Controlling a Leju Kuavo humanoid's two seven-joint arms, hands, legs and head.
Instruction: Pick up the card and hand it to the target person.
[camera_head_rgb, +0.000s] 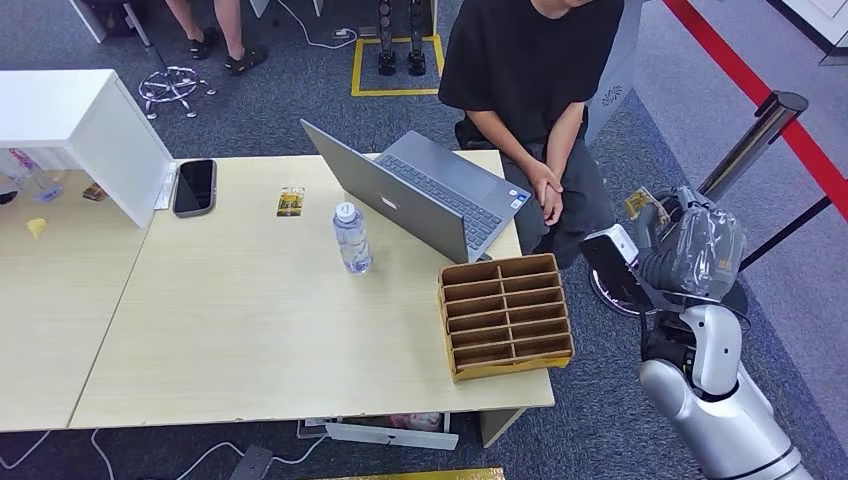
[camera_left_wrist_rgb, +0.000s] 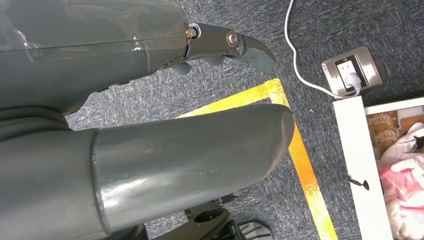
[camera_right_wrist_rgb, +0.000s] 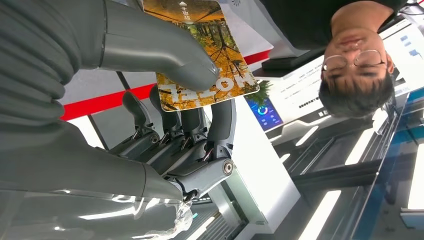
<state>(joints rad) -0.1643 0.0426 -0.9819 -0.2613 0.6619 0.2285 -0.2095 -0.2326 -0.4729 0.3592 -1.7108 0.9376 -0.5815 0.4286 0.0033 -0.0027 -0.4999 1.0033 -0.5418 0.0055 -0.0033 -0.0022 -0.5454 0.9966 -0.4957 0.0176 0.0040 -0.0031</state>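
**Card pinched in the raised right hand**

Under the right hand's thumb, the card is pressed against darker fingers, with the seated person just beyond. The left hand hangs over carpet; its grasp is empty.

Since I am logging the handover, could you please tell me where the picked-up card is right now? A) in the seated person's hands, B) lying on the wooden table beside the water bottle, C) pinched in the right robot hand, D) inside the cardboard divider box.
C: the right wrist view shows the yellow autumn-leaf printed card pressed between the thick grey thumb and dark fingers of the right robot hand.
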